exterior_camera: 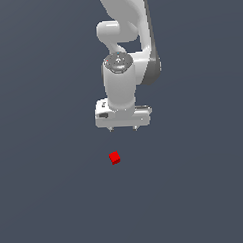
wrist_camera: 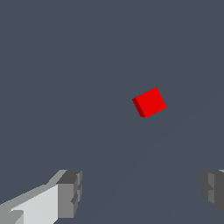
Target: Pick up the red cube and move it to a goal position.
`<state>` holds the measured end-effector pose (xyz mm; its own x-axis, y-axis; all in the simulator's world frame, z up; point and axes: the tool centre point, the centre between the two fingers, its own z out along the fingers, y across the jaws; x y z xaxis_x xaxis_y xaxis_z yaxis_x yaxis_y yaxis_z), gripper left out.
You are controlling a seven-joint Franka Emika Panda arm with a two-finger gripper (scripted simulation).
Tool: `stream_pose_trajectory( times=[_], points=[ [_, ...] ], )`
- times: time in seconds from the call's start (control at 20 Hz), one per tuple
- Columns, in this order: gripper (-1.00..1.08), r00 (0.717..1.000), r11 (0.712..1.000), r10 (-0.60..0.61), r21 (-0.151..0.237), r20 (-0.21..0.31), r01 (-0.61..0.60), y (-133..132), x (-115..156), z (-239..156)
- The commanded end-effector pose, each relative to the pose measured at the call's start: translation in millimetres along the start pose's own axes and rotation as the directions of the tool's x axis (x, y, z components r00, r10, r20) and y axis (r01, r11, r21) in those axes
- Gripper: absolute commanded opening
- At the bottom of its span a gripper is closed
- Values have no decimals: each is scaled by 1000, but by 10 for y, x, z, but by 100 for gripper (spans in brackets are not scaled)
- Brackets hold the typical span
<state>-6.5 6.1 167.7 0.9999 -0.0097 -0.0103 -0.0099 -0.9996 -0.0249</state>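
- Nearest my wrist camera, the gripper [wrist_camera: 140, 192] stands with its jaws spread wide and nothing between them; I see one finger [wrist_camera: 70, 192] and the edge of the other at opposite sides of the picture, with bare floor in the gap
- Beyond the fingers lies the red cube [wrist_camera: 149, 102]; it sits on the plain grey floor [wrist_camera: 65, 65], clear of both fingers, turned at an angle to the line between them
- In the exterior view the gripper [exterior_camera: 123, 128] hangs above the red cube [exterior_camera: 114, 157], pointing down, and the cube rests apart from the fingertips, a little toward the exterior view's left of the gripper's centre; no contact yet
- I judge the step in hand to be the approach, before any grasp; the cube is untouched on the floor
- The next move, as I read it, calls for centring the gripper over the cube, perhaps turning the wrist to square the fingers with the cube's faces, then lowering until the fingers flank it and closing
- Farther off I can see no goal marker in either view; I cannot tell where the goal position lies
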Motion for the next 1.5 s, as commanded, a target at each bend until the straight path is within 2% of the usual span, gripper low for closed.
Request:
stream_pose_trajectory(
  times=[0.0,0.4,0.75,1.45],
  points=[
    [100,1000,1000,0,0,0,0,0,0,0],
    [100,999,999,-39,-2,0,39,51,39,123],
    [100,990,990,-139,-7,-1,139,175,151,444],
    [100,917,917,-399,-23,1,399,447,534,1295]
  ],
)
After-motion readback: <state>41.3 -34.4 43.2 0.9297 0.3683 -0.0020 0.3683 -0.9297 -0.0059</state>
